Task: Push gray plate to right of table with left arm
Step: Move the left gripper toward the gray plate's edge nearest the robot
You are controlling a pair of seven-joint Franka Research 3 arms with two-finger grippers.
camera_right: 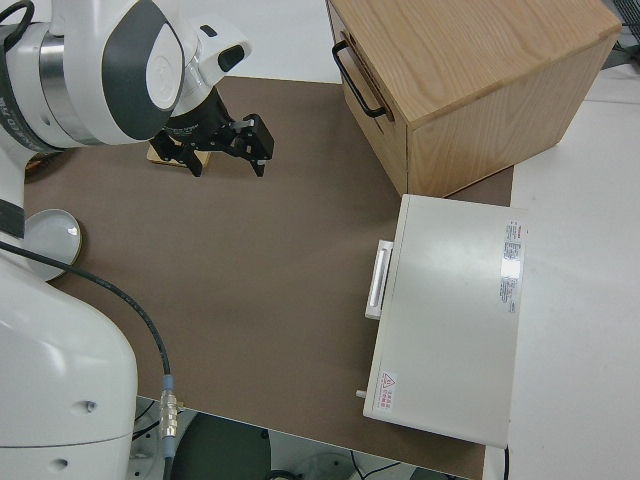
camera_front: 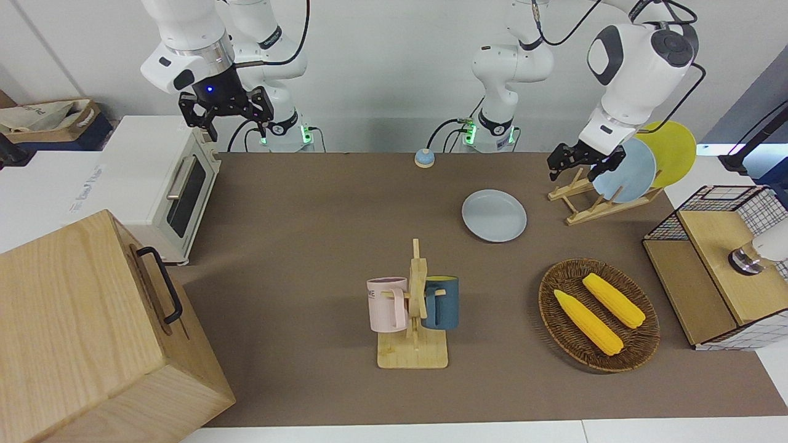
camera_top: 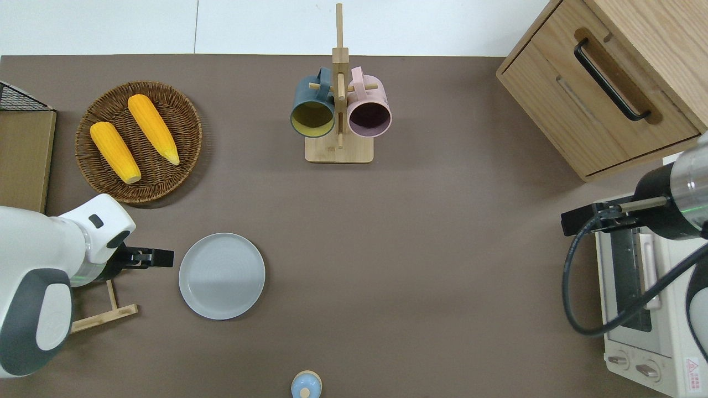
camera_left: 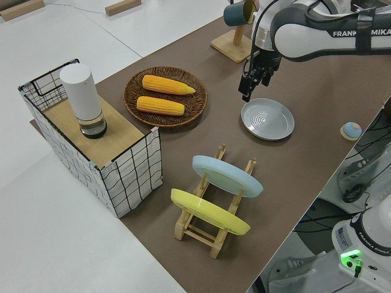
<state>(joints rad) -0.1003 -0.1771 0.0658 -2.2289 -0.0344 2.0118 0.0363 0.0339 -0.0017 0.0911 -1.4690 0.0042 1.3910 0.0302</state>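
Gray plate [camera_top: 222, 276] flat on brown surface [camera_top: 420, 249], between wooden plate rack [camera_front: 585, 203] and small blue bell [camera_top: 306, 385]. My left hand [camera_top: 157, 258] up in air, just beside plate rim on rack side, holding nothing. Fingers are wide apart. Right arm parked, hand [camera_front: 225, 109] open.

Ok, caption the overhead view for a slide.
Left gripper over the table beside the gray plate, at its left-arm side; right arm parked.

A robotics lab: two white multi-jointed robot arms [camera_front: 634, 61] mounted at a matte brown tabletop [camera_front: 308, 203], kitchen props staged against bare white walls.
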